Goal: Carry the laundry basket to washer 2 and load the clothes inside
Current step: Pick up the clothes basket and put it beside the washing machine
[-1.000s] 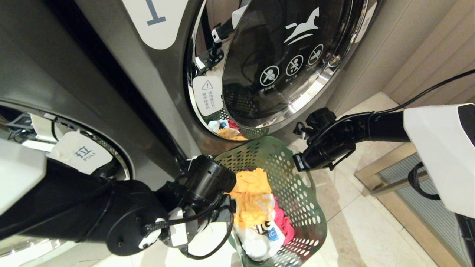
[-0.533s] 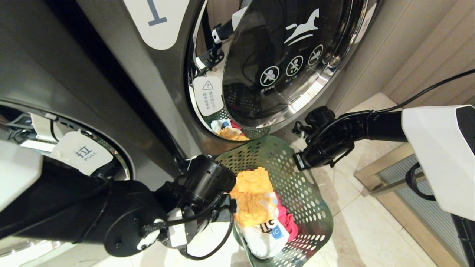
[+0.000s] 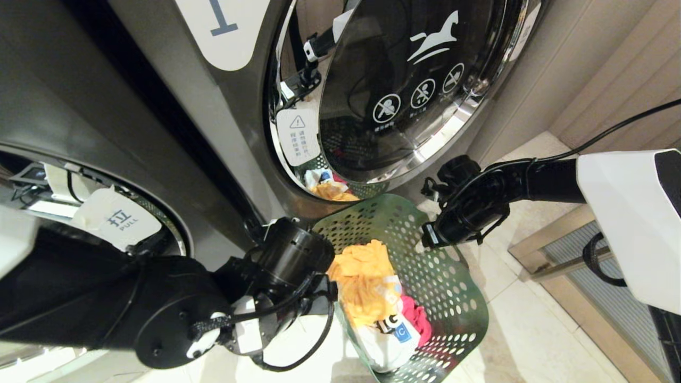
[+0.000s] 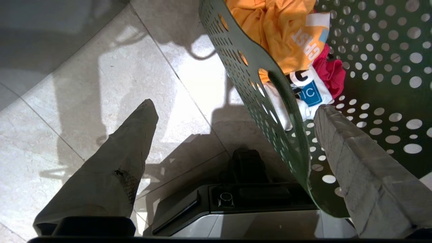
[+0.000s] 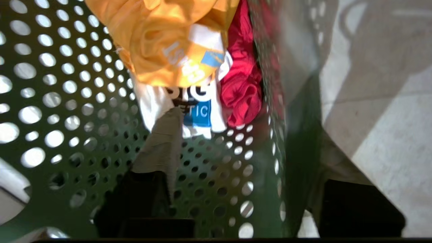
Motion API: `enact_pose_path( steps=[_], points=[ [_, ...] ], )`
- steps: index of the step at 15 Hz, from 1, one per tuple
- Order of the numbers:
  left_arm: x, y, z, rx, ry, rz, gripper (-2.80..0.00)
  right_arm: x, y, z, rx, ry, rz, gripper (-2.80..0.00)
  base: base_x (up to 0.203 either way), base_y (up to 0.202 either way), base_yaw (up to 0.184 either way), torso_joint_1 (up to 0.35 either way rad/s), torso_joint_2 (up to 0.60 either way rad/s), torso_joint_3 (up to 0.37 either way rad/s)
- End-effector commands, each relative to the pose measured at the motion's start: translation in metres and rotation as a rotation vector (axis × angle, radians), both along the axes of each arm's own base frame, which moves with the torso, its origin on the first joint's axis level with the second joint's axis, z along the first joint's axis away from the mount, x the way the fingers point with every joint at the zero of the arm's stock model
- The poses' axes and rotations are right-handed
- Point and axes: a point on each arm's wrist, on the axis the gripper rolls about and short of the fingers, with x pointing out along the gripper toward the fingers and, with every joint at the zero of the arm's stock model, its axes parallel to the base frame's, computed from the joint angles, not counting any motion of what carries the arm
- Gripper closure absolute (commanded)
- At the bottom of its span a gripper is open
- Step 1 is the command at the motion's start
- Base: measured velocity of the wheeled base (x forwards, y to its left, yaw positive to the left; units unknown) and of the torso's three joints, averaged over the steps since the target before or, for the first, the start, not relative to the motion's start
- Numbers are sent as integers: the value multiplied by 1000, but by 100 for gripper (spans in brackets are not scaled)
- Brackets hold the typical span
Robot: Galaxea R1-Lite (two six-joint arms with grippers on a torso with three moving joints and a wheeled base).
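The green perforated laundry basket stands tilted on the floor tiles below a grey washer door whose label reads "1". Inside lie the clothes: a yellow garment, a white printed shirt and a red garment. My left gripper is open and straddles the basket's near wall, one finger over the floor and one inside. My right gripper is open astride the opposite wall. A second washer front at the left shows no number, so I cannot tell whether it is washer 2.
Washer 1's chrome-rimmed door reflects the basket and my arms. Beige wall panels rise at the right, with a metal threshold and grille on the floor beside them. My own base sits just under the left gripper.
The right gripper's fingers have parted from the basket wall. The basket has dropped and slid away from the washer, toward the lower right of the head view.
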Motion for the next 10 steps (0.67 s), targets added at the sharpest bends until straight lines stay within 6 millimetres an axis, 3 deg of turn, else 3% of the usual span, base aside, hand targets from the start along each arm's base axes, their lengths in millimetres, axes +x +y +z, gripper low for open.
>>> enact_pose_path(
  steps=[1,4,7,10],
  points=[
    [-3,4,7,-15,-14,4,-280,-13,-3,26,19,-16,-6,-280,0,0,0,0,0,0],
    [-2,3,6,-15,-13,4,-280,-25,-6,45,92,0,13,-280,0,0,0,0,0,0],
    [-3,5,9,-18,-16,5,-280,-25,-7,45,87,-4,13,-280,0,0,0,0,0,0],
    [-10,15,25,-42,-38,13,-280,-34,-10,53,89,0,13,-280,0,0,0,0,0,0]
  ],
)
